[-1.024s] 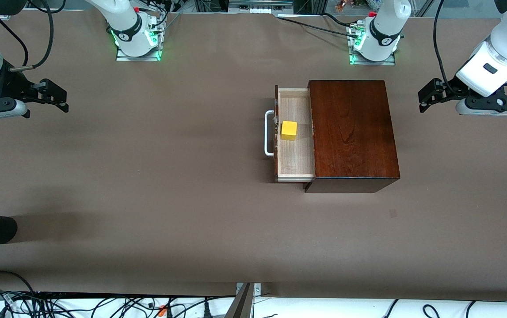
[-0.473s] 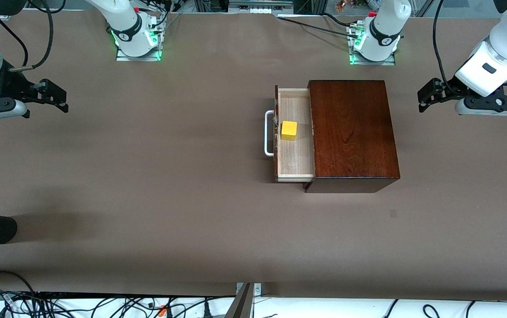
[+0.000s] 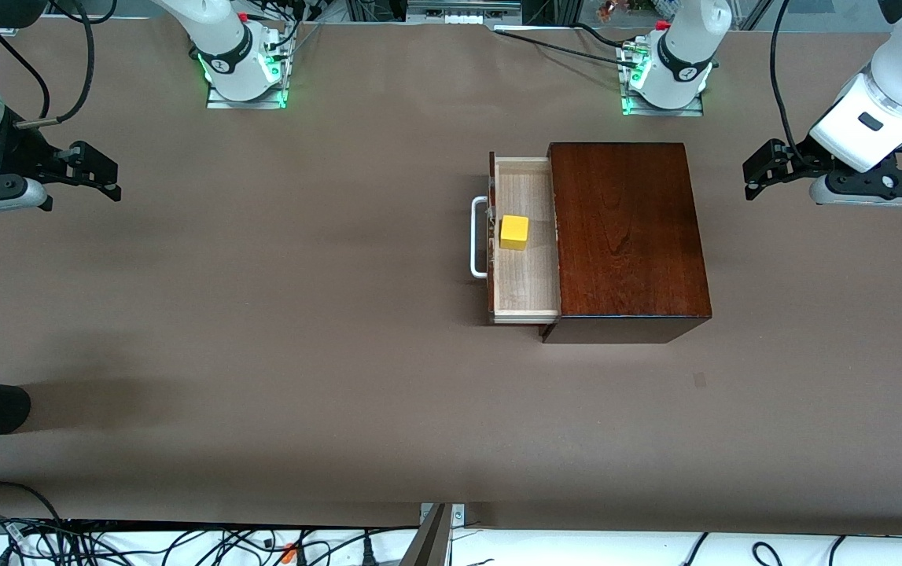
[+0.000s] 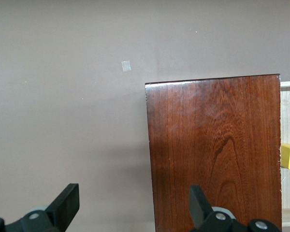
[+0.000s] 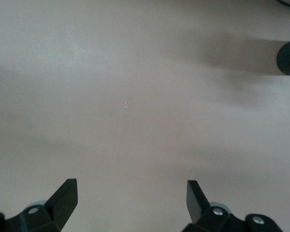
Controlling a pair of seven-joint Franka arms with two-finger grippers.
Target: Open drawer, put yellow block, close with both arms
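The right gripper (image 3: 108, 174) hangs above the table (image 3: 262, 314) at the right arm's end, near the base-side edge, fingers apart and empty. The drawer (image 3: 525, 240) stands pulled out of the dark-brown wooden box (image 3: 627, 236), white handle (image 3: 478, 237) facing the right arm's end. The yellow block (image 3: 513, 232) rests in the drawer, close to its front panel. The left gripper (image 3: 757, 169) hangs above the table at the left arm's end, fingers apart and empty.
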